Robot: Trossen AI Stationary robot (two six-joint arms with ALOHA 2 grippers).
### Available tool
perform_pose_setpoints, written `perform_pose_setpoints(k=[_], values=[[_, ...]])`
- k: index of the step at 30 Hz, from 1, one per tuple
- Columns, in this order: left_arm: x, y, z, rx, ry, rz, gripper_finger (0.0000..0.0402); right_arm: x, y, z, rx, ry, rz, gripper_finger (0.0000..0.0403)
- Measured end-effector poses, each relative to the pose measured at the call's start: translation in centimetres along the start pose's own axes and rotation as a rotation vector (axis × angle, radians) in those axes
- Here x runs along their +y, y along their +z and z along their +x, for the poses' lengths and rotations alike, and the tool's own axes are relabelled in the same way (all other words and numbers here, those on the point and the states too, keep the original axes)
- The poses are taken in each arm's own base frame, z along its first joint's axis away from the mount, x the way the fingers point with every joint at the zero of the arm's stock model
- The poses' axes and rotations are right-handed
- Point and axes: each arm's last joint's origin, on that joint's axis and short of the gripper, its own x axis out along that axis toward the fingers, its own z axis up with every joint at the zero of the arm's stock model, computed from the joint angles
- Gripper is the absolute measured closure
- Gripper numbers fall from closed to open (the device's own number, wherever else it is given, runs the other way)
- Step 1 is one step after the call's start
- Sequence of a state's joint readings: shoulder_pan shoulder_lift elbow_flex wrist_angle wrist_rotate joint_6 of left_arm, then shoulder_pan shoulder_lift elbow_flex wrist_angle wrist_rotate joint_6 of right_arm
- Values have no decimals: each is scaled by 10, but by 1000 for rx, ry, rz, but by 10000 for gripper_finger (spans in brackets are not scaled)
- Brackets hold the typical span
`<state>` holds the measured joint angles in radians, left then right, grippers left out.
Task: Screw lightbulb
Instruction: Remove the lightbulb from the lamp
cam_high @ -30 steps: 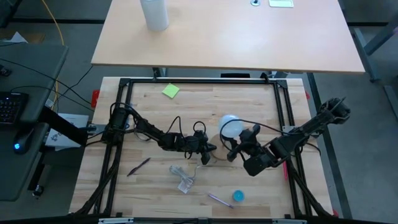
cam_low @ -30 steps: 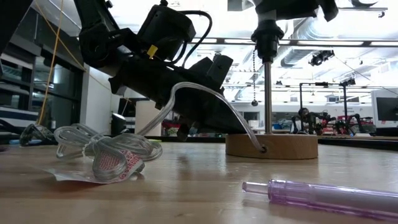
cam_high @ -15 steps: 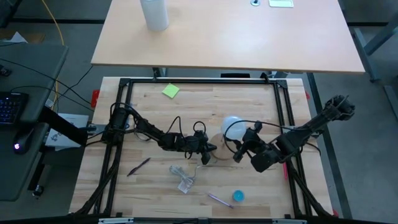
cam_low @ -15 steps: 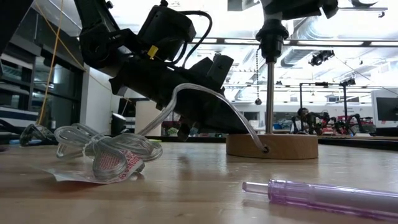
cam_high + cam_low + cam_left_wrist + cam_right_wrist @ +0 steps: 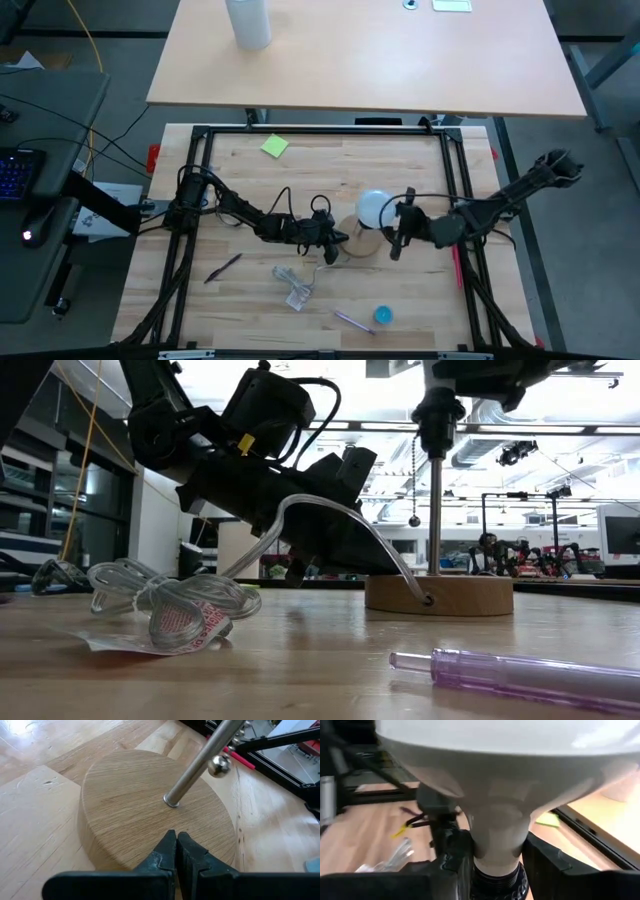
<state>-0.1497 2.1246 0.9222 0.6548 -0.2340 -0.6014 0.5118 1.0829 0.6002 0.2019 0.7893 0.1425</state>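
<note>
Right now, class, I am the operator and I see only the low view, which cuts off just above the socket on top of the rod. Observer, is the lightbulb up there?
Observer: Yes. The right wrist view shows the lightbulb upright, with its screw end at the black socket.
Operator: Is anything holding it?
Observer: The right gripper is shut on the lightbulb's neck, one finger on either side.
Operator: And the left arm?
Observer: The left gripper is shut, and its tips rest at the rim of the wooden base.
</note>
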Motion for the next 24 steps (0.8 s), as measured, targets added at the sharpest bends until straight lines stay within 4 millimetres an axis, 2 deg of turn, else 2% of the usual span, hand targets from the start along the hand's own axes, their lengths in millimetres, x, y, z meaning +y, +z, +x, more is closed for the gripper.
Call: perform_pose_setpoints(k=[8,16,24], values=[[-1,0,0,3,-10,2,402,-33,6,3,-39,352,-118,271],[-2,0,0,-5,-11,0,402,-72,10,15,-78,672,-181,272],[-1,1,0,-17,2,-5,401,-115,6,27,-133,882,-213,272]])
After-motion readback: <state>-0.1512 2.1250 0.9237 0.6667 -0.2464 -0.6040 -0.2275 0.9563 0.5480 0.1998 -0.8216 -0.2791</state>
